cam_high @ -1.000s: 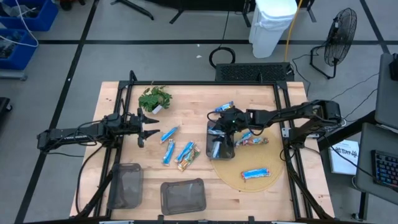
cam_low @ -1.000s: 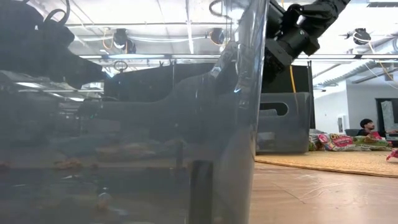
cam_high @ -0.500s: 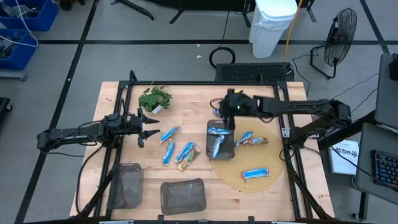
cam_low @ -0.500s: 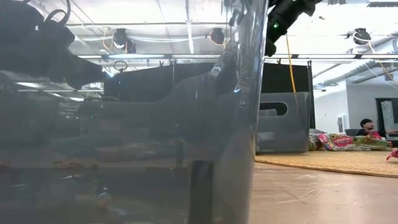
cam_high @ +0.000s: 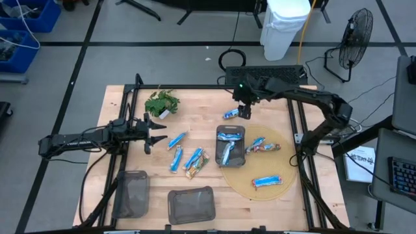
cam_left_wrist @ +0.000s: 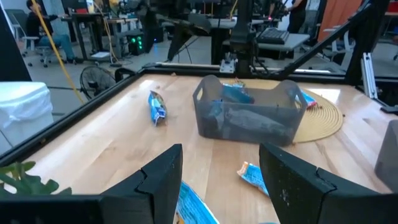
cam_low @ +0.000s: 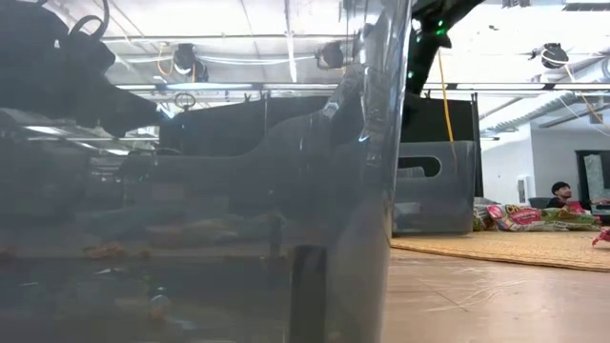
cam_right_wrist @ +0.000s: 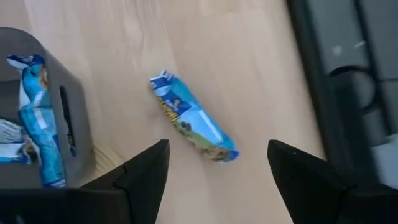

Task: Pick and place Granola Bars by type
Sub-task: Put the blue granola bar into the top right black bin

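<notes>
Several blue foil granola bars (cam_high: pixel 176 140) lie on the wood between the arms, with a brown and green one (cam_high: pixel 197 169). Blue bars lie inside a grey bin (cam_high: pixel 231 148). A lone blue bar (cam_high: pixel 231 114) lies flat beyond the bin; it also shows in the right wrist view, blue bar (cam_right_wrist: pixel 193 119). My right gripper (cam_high: pixel 244 112) hangs open well above it, touching nothing. My left gripper (cam_high: pixel 153 133) waits open at the table's left, its fingers (cam_left_wrist: pixel 163 177) facing the bin (cam_left_wrist: pixel 249 115).
A round woven mat (cam_high: pixel 286 166) carries a blue bar (cam_high: pixel 267 181), another blue bar (cam_high: pixel 255 143) and a red-brown one (cam_high: pixel 268 149). Two see-through grey bins (cam_high: pixel 133 194) (cam_high: pixel 192 205) sit near the near edge. A green sprig (cam_high: pixel 161 103) lies far left. A grey wall blocks most of the low view (cam_low: pixel 191 191).
My right gripper has risen from over the grey bin and swung toward the table's far edge, now hanging over the lone blue bar beyond the bin. The bars and bin have stayed put.
</notes>
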Controlling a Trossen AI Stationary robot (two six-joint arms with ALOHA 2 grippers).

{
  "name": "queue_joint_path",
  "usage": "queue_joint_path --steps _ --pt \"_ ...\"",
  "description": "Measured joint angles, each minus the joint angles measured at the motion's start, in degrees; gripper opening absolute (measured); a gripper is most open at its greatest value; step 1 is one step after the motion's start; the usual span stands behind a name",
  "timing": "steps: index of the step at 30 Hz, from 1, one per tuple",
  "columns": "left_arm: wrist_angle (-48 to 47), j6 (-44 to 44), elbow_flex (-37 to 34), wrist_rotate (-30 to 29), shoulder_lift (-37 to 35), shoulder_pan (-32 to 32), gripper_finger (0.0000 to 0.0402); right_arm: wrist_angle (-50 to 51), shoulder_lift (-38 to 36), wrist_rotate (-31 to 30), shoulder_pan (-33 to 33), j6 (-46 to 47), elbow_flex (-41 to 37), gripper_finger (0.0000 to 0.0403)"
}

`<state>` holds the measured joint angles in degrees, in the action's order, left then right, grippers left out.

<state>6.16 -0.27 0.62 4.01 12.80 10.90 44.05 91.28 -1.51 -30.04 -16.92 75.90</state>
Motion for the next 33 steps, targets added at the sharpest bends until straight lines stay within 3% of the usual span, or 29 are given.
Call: queue_joint_path --steps 9,21,33 --pt "0.06 0.00 0.00 -0.02 -0.02 0.02 0.0216 -0.79 8.20 3.02 -4.94 -0.75 0.02 0.0265" --pt "0.04 0.00 0.00 -0.02 0.00 0.00 0.0216 -2.84 17.28 4.77 -4.73 -2.45 0.00 0.0265" --pt "0.04 0.00 0.00 -0.02 -0.01 0.00 0.0216 -3.67 18.71 4.65 -5.10 -3.56 -0.02 0.0258"
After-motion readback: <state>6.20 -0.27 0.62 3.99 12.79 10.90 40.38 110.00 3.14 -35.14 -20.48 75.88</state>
